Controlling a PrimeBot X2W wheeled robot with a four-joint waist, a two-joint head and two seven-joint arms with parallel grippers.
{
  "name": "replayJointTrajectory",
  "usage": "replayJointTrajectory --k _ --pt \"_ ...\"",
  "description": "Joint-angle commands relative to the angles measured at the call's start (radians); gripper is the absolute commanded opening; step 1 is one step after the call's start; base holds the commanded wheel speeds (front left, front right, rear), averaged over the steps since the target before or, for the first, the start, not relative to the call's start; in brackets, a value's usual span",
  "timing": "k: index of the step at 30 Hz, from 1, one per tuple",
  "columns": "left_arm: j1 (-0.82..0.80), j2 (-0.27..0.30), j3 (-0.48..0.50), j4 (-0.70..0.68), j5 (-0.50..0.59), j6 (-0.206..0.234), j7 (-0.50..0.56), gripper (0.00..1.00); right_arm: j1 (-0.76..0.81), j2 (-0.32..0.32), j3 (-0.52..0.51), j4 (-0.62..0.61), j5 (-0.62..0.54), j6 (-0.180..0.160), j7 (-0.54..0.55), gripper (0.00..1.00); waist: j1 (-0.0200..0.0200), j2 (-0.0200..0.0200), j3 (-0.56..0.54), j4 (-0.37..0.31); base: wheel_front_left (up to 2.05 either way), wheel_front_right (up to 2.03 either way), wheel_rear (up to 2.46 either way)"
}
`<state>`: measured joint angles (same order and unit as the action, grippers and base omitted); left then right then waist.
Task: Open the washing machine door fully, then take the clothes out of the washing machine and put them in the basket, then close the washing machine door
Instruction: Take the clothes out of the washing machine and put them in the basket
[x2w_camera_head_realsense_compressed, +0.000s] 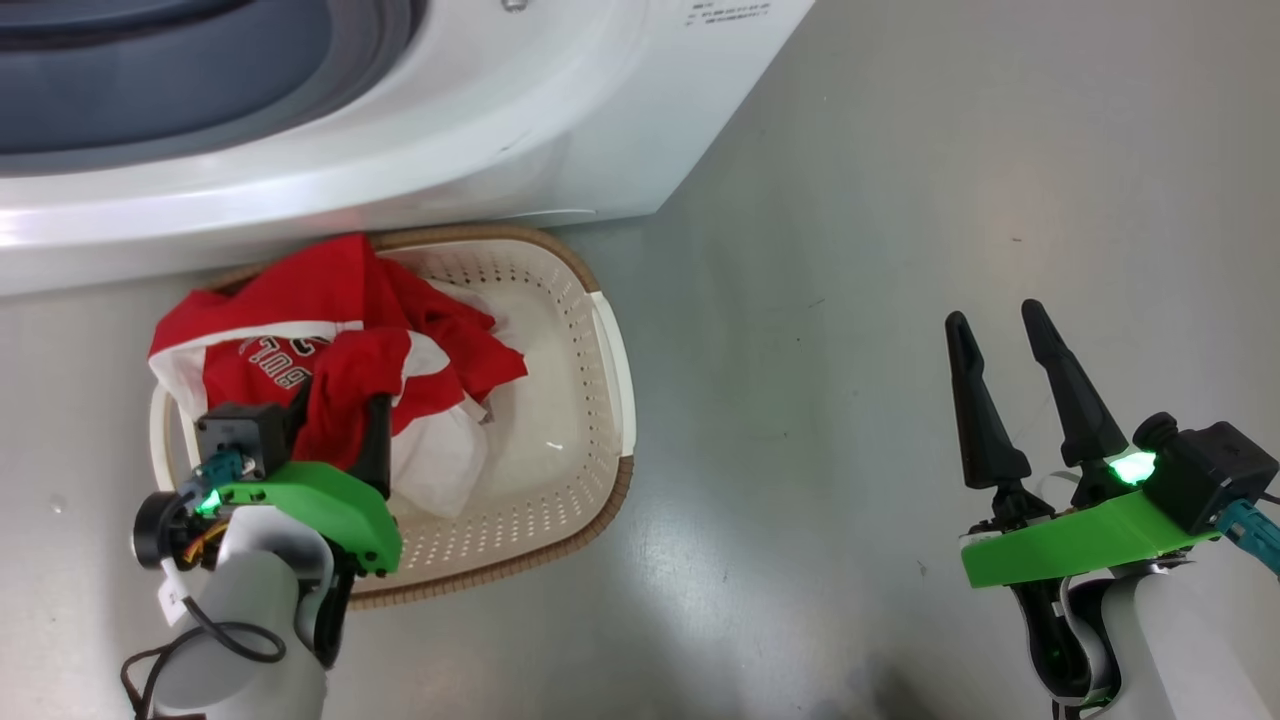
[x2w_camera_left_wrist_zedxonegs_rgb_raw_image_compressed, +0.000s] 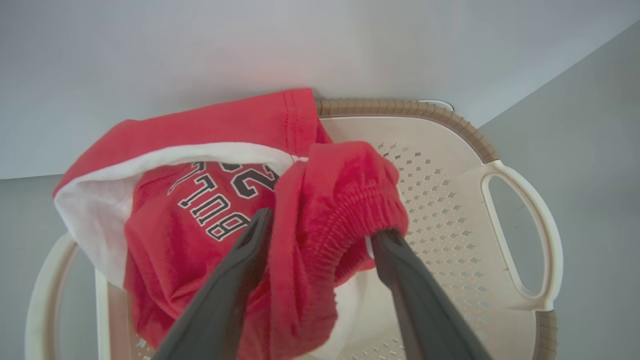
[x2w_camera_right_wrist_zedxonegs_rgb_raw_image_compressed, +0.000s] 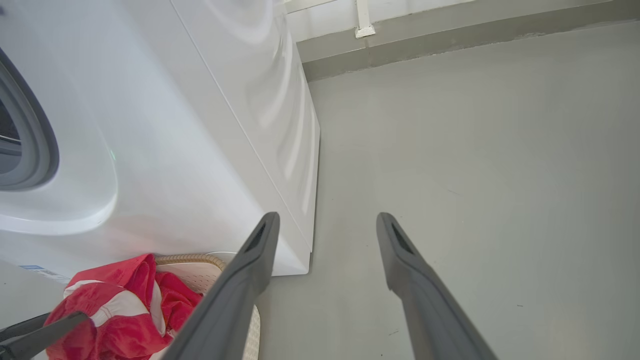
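Note:
The cream basket (x2w_camera_head_realsense_compressed: 612, 370) with a brown rim sits on the floor against the front of the white washing machine (x2w_camera_head_realsense_compressed: 560, 130). Red-and-white clothes (x2w_camera_head_realsense_compressed: 290, 300) are piled in its left half, a lettered jersey (x2w_camera_left_wrist_zedxonegs_rgb_raw_image_compressed: 200, 215) spilling over the rim. My left gripper (x2w_camera_head_realsense_compressed: 340, 412) hangs over the pile. In the left wrist view its fingers stand wide apart, and a red garment's elastic waistband (x2w_camera_left_wrist_zedxonegs_rgb_raw_image_compressed: 345, 200) is draped between them. Over bare floor to the right, my right gripper (x2w_camera_head_realsense_compressed: 995, 313) is open and holds nothing. The washing machine door is out of view.
The machine's grey gasket (x2w_camera_right_wrist_zedxonegs_rgb_raw_image_compressed: 35, 140) curves at the left of the right wrist view. Bare grey floor (x2w_camera_head_realsense_compressed: 900, 200) spreads to the right of the machine and basket. A wall base (x2w_camera_right_wrist_zedxonegs_rgb_raw_image_compressed: 450, 35) runs behind it. The basket's right half (x2w_camera_left_wrist_zedxonegs_rgb_raw_image_compressed: 450, 210) is bare, as is its side handle (x2w_camera_left_wrist_zedxonegs_rgb_raw_image_compressed: 520, 235).

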<state>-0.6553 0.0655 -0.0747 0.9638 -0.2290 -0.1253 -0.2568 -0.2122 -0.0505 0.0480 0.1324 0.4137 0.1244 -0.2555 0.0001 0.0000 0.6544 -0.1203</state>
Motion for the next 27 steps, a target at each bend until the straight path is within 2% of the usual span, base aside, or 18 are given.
replayJointTrajectory --k 1,8,16,27 --pt "0.017 0.024 0.025 -0.011 -0.001 -0.005 -0.005 1.00 0.009 0.000 0.025 -0.019 0.004 0.006 -0.006 1.00 -0.0001 0.0000 -0.007 0.002 0.00 0.00 0.00" --pt "0.047 0.020 0.058 -0.040 -0.013 -0.005 -0.005 1.00 0.020 0.000 0.024 -0.011 -0.003 0.006 -0.006 1.00 -0.0001 0.0000 -0.067 0.015 0.00 0.00 0.00" --pt "0.122 0.014 0.099 -0.152 -0.012 -0.005 -0.005 1.00 0.045 0.000 0.027 0.007 -0.021 0.006 -0.006 1.00 -0.0001 0.0000 -0.169 0.036 0.00 0.00 0.00" --pt "0.243 0.005 0.133 -0.322 0.009 -0.005 -0.005 1.00 0.105 -0.035 0.025 0.029 -0.020 0.006 -0.006 1.00 -0.0001 0.0000 -0.311 0.065 0.00 0.00 0.00"
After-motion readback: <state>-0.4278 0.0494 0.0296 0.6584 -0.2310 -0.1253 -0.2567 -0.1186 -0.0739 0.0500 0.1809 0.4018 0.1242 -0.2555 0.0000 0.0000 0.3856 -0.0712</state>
